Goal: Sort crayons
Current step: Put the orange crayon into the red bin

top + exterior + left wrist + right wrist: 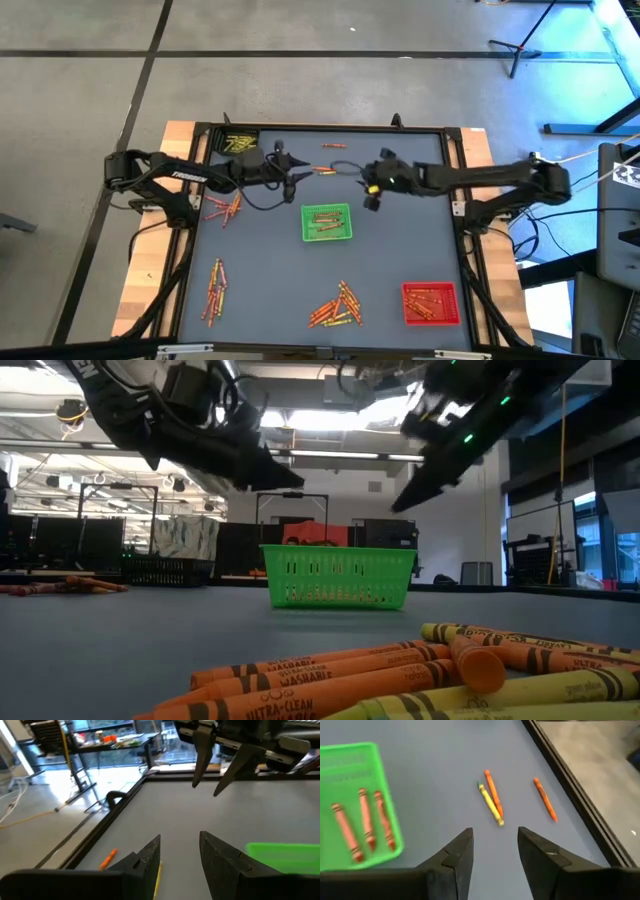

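Crayons lie scattered on the grey desk (260, 270): a yellow crayon (491, 805) and an orange crayon (493, 791) touching side by side near the far edge, a second orange crayon (544, 799) apart from them, and loose heaps nearer the front. The right end effector (495, 851) hovers over the pair, fingers spread and empty; the left end effector (179, 857) hangs nearby, also spread, though a crayon beneath it may be hidden. Light, stiff, waxy and probably slippery, each crayon looks best pinched across its paper-wrapped middle.
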`<control>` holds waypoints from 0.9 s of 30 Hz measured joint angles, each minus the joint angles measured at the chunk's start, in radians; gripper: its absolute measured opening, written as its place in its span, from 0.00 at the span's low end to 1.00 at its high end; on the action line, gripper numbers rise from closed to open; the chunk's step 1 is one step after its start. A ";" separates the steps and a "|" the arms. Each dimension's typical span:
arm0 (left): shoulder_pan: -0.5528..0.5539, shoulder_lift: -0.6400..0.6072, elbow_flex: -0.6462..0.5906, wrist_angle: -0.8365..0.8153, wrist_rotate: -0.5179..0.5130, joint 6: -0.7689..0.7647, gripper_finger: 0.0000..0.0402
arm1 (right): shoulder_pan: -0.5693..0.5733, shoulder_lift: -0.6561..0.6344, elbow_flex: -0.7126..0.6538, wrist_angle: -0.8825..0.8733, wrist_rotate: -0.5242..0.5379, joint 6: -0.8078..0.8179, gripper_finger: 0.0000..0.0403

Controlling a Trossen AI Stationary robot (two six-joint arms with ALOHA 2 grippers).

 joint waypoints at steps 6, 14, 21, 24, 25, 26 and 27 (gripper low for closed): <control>0.073 0.000 0.000 -0.049 0.009 0.041 0.30 | -0.185 0.190 0.024 0.226 -0.138 -0.076 0.37; 0.130 0.000 0.000 -0.050 0.011 0.090 0.30 | -0.382 0.459 0.290 0.123 -0.284 -0.138 0.37; 0.148 0.000 0.000 -0.026 0.012 0.090 0.30 | -0.470 0.675 0.574 -0.088 -0.404 -0.190 0.37; 0.146 0.000 0.000 -0.024 0.012 0.084 0.30 | -0.479 0.738 0.648 -0.150 -0.432 -0.222 0.37; 0.146 0.000 0.000 -0.025 0.012 0.081 0.30 | -0.483 0.753 0.663 -0.163 -0.437 -0.234 0.37; 0.146 0.000 0.000 -0.026 0.012 0.073 0.30 | -0.482 0.767 0.673 -0.172 -0.442 -0.247 0.37; 0.146 0.000 0.000 -0.026 0.012 0.063 0.30 | -0.481 0.777 0.677 -0.177 -0.449 -0.253 0.37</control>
